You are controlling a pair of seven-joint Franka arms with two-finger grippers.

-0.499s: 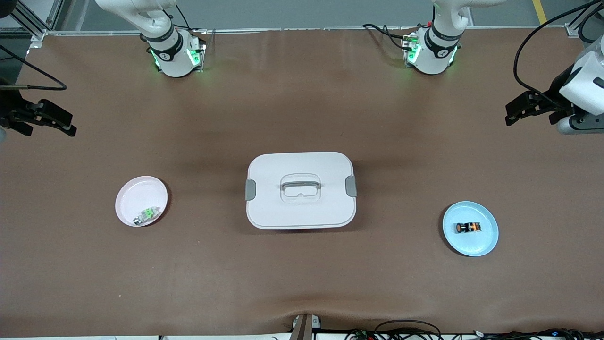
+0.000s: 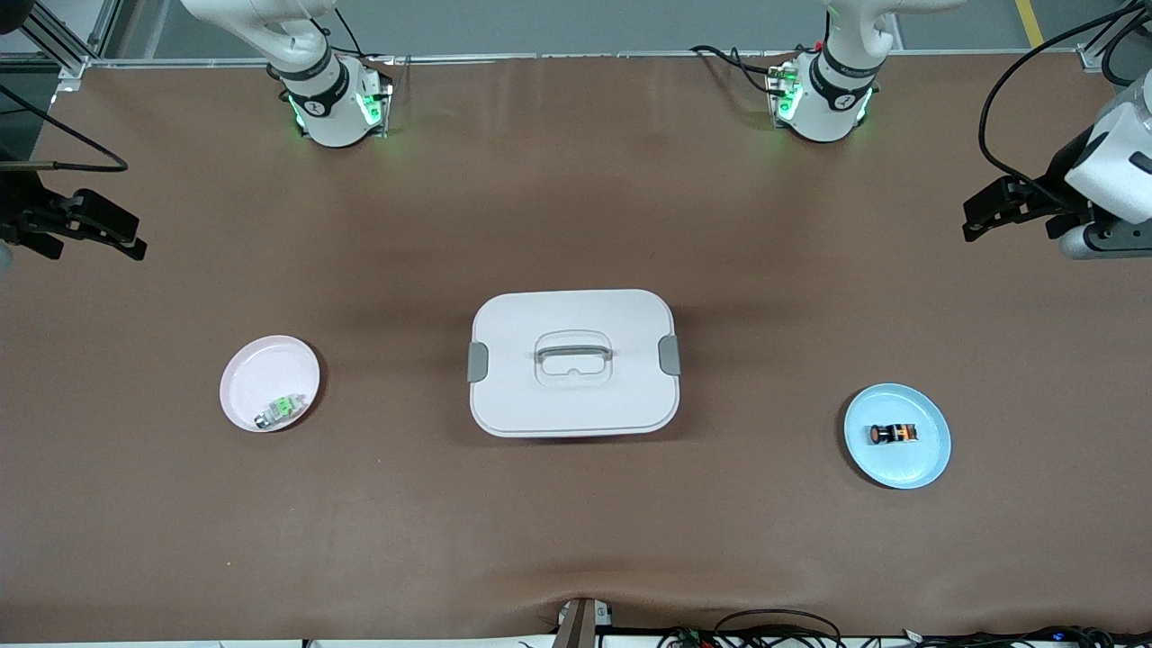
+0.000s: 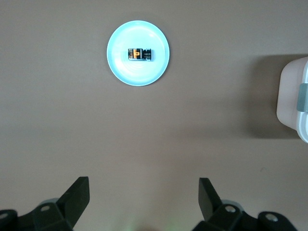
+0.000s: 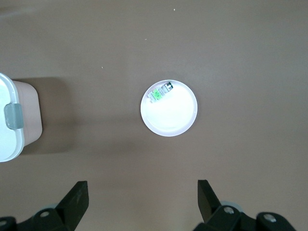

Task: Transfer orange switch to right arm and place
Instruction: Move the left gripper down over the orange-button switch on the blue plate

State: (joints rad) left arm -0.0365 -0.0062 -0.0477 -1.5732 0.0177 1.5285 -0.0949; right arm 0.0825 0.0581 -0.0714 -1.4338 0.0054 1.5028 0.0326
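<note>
Front view: one orange switch [image 2: 894,434] (on blue plate [image 2: 927,459]); both jaws wide, seemingly empty.

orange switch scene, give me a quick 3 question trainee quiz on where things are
1. True or false: the orange switch lies on the blue plate.
2. What sits in the pink plate? A) green-and-silver part B) a lid C) nothing
3. Fill in: the left gripper and right gripper both stand ____.

Key: 1 true; 2 A, the green-and-silver part; 3 open.
</note>
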